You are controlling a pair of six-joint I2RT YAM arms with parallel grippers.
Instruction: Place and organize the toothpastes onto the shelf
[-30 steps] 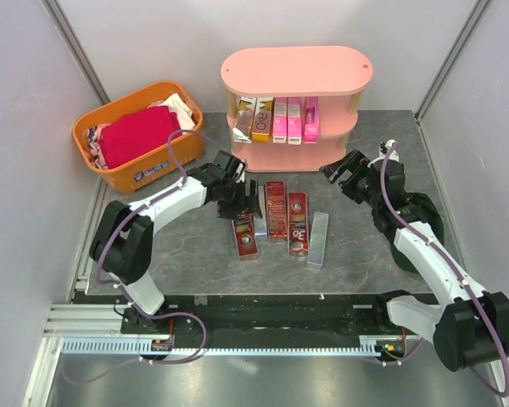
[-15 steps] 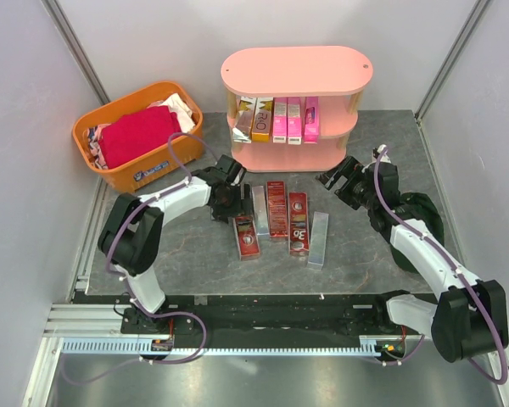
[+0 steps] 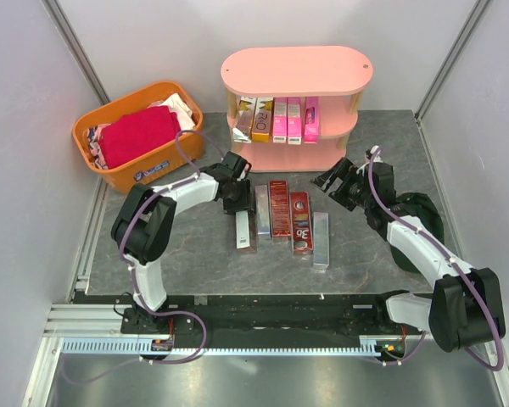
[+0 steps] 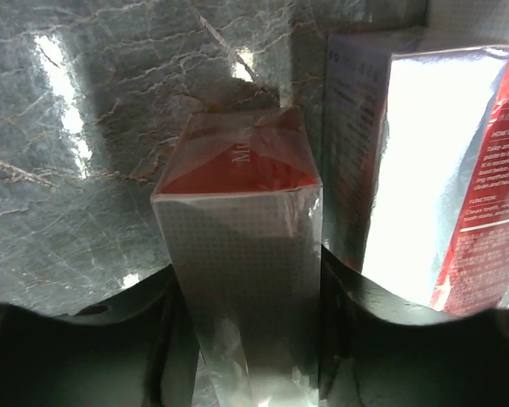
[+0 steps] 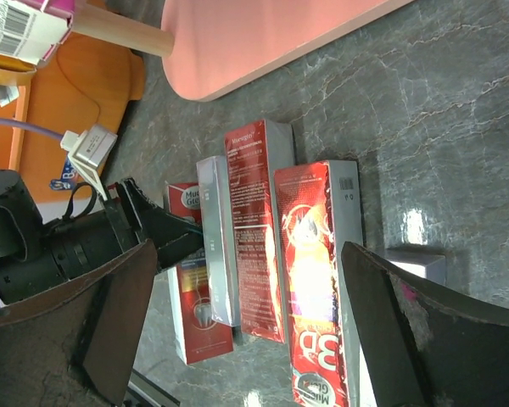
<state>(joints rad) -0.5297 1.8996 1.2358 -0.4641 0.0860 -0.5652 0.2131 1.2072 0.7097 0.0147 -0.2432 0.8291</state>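
Several toothpastes lie on the middle tier of the pink shelf [image 3: 297,72]. More lie in a row on the table: a red one with a tooth picture [image 3: 243,231], a silver one [image 3: 261,210], a dark red one [image 3: 278,208], a red "3D" one [image 3: 300,222] and a silver one [image 3: 321,240]. My left gripper [image 3: 235,200] is closing on the far end of the red tooth carton [image 4: 242,246], which is tipped onto its narrow side. My right gripper [image 3: 333,184] is open and empty, above the table right of the row [image 5: 314,280].
An orange basket [image 3: 110,174] with a red cloth [image 3: 136,134] stands at the back left. The shelf's bottom tier [image 5: 263,34] is just behind the row of cartons. Walls close in on both sides.
My left gripper has moved over the leftmost red carton and is closing on its far end, tipping it from flat onto its side. My right gripper has shifted a little left, towards the row.
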